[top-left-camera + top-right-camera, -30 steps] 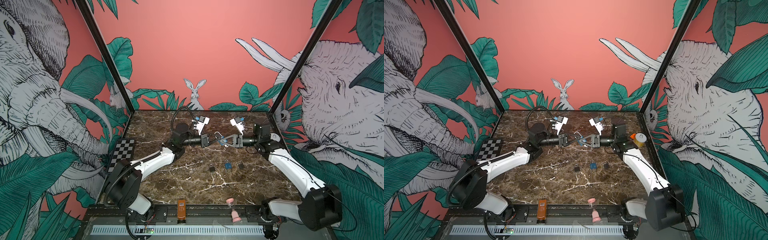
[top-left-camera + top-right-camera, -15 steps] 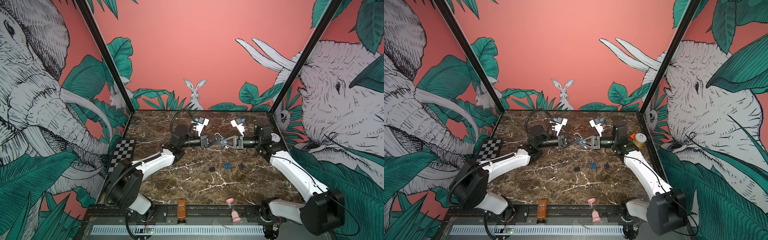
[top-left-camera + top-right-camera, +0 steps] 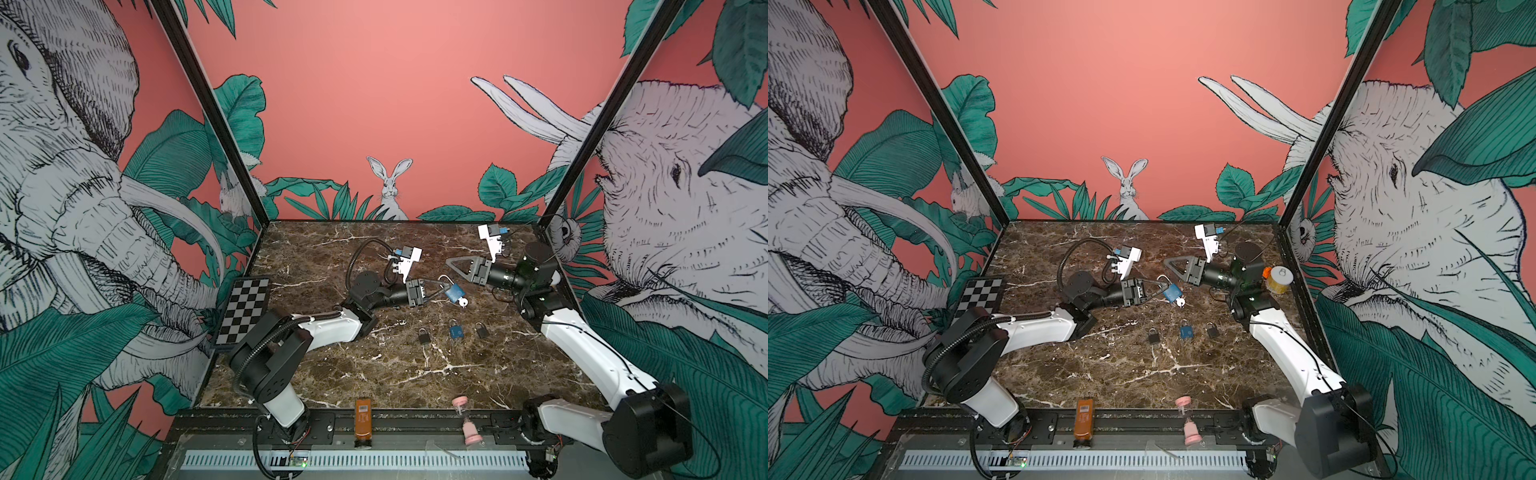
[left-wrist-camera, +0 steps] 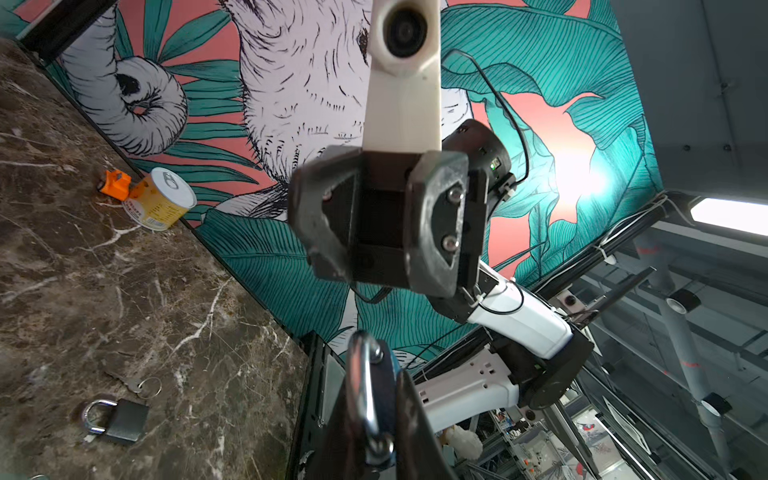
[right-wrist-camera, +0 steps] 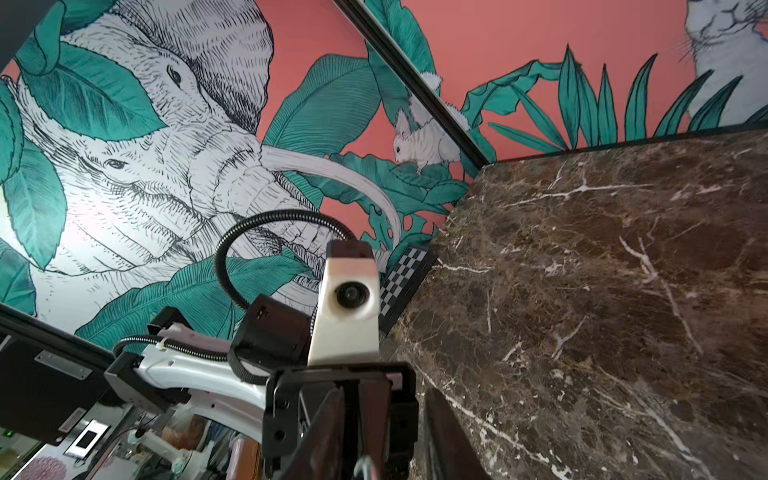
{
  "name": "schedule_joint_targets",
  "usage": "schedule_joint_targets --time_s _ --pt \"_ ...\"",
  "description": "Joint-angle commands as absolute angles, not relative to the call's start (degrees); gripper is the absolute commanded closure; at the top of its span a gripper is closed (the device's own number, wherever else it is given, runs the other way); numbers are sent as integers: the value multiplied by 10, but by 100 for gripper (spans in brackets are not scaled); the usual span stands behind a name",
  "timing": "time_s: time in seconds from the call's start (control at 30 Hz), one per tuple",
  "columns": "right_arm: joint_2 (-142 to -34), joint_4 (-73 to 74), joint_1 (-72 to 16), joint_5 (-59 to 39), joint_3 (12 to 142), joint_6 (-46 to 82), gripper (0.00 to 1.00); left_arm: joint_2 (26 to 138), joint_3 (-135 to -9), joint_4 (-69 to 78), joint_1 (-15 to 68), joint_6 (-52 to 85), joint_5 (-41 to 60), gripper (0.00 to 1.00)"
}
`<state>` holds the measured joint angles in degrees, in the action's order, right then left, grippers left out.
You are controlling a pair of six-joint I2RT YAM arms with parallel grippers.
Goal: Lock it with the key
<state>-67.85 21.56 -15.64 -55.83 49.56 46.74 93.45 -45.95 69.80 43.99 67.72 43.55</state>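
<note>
Two grippers: left gripper (image 3: 445,287) fingers pinch blue padlock (image 3: 455,292), key (image 3: 462,303) seated in it; right gripper (image 3: 450,262) fingers slightly spread, empty, near. Keying step; next likely grasp key, turn.

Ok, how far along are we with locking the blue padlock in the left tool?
Done: the key sits in the base of the blue padlock. In hand: the left tool grips that padlock; the right tool is open, apart from the key and holding nothing. Left: the shackle looks raised, though I can't tell for certain, so pressing it shut and turning the key probably remain.
</note>
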Motion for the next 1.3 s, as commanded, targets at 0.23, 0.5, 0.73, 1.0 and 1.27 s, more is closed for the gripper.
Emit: schedule_joint_targets --time_s 0.23,0.5,0.73,1.0,1.27 --pt "-578 197 -156 -418 445 441 62 875 -383 777 432 673 275 100" --pt "-543 276 -166 -449 369 508 54 859 -381 770 429 666 236 100" --pt "-568 357 -201 -436 340 547 52 871 -387 785 429 674 236 100" --pt "-632 474 -219 -448 333 608 63 882 -386 804 428 683 233 100" --pt "-627 411 -228 -415 321 580 69 864 -377 783 408 659 234 100"
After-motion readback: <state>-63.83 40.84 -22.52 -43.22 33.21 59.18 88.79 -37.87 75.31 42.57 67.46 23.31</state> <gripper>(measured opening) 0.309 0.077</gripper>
